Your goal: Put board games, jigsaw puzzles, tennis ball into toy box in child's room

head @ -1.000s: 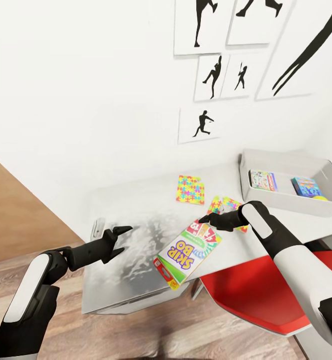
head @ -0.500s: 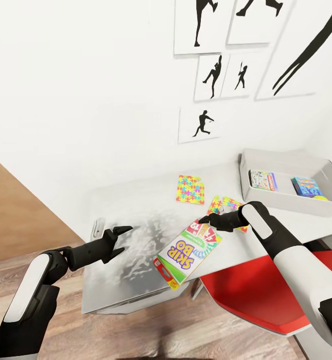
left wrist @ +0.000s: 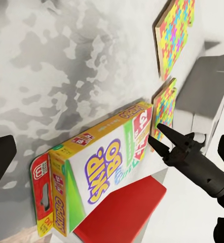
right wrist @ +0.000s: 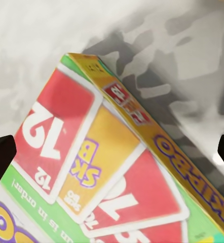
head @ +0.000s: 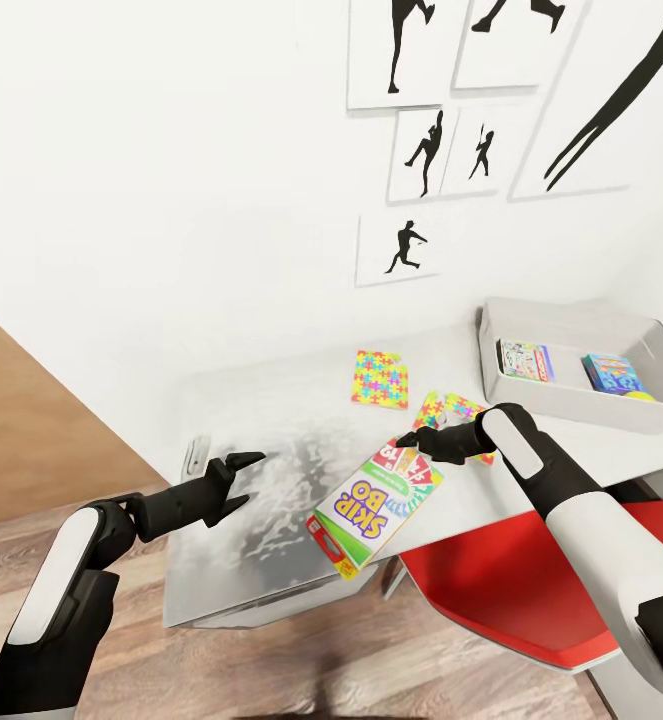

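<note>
White-walled and poster-hung, the room's tabletop (head: 271,420) carries the Skip-Bo box (head: 376,505) overhanging its near edge, where the open, empty right gripper (head: 408,438) poises over its far end, likely to grasp it.

Change since earlier pictures: none visible in the head view.
Right end effector (head: 403,438): same place, fingers spread just above the far end of the Skip-Bo box (head: 375,507).
Left end effector (head: 239,481): same place over the counter (head: 261,450), fingers apart.
Skip-Bo box: same spot, same angle, overhanging the counter edge.
</note>
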You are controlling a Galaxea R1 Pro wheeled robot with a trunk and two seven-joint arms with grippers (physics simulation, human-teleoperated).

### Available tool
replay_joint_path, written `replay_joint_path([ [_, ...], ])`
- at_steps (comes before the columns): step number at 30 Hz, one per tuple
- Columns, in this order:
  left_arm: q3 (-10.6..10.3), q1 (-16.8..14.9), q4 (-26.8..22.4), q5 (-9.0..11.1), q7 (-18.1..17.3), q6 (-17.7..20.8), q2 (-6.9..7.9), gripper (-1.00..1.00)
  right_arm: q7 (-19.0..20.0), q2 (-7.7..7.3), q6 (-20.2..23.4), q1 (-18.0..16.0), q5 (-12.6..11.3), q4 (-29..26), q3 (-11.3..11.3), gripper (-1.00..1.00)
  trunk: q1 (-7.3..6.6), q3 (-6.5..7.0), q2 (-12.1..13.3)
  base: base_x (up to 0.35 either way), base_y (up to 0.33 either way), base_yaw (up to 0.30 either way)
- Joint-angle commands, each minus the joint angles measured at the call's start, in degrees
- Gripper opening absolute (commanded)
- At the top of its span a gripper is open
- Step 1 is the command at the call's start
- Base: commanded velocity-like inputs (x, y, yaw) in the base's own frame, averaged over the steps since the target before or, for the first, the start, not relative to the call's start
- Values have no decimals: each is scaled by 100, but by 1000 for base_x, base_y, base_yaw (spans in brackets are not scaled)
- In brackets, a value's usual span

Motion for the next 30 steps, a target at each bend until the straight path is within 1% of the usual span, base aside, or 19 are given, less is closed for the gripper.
replay_joint_path([
  [1,7,-5,-5,59,60,11,-1,100,-43,-2,7,-3,-51,-6,23,100,3,-9,-10,0,0,0],
  [6,10,-5,-5,59,60,11,1,100,-5,9,9,1,-52,-6,24,100,3,-9,-10,0,0,0],
  [16,19,-5,-5,59,60,13,7,100,397,20,3,5,-35,-4,27,100,3,-9,-10,-32,0,14],
  [23,26,-5,-5,59,60,18,5,100,552,23,-2,6,-16,1,33,100,3,-9,-10,-190,0,143],
  [30,24,-5,-5,59,60,19,6,100,589,23,-5,6,-11,3,29,100,3,-9,-10,-117,0,123],
])
